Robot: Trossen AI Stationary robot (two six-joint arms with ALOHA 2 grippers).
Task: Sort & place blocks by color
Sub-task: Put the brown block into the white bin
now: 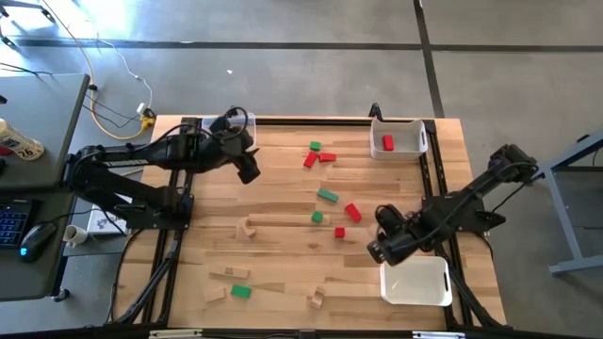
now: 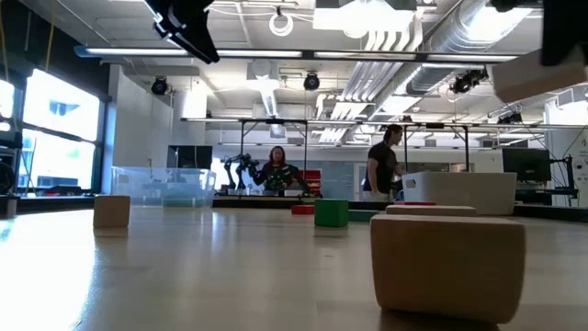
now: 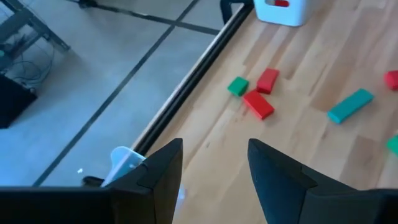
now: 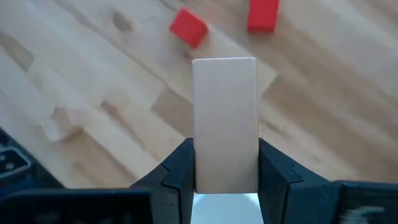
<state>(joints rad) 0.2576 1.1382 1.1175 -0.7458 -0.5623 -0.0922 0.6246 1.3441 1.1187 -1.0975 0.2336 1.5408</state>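
Right gripper (image 4: 225, 171) is clamped on a plain wood bar (image 4: 225, 121) — held raised above the table, just beside the near white bin (image 1: 416, 282). Left gripper (image 3: 214, 165) is parted, nothing held — raised near the far-left bin (image 1: 247, 120).

Plain matt wood bar (image 4: 224, 121) — pale planked wooden table (image 1: 283, 202) — glossy white plastic bin (image 1: 415, 282).

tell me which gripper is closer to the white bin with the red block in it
Right. The left gripper is open at the table's far side, some way left of the white bin. The right gripper, holding a plain wood block, sits closer to that bin, toward the table's front edge.
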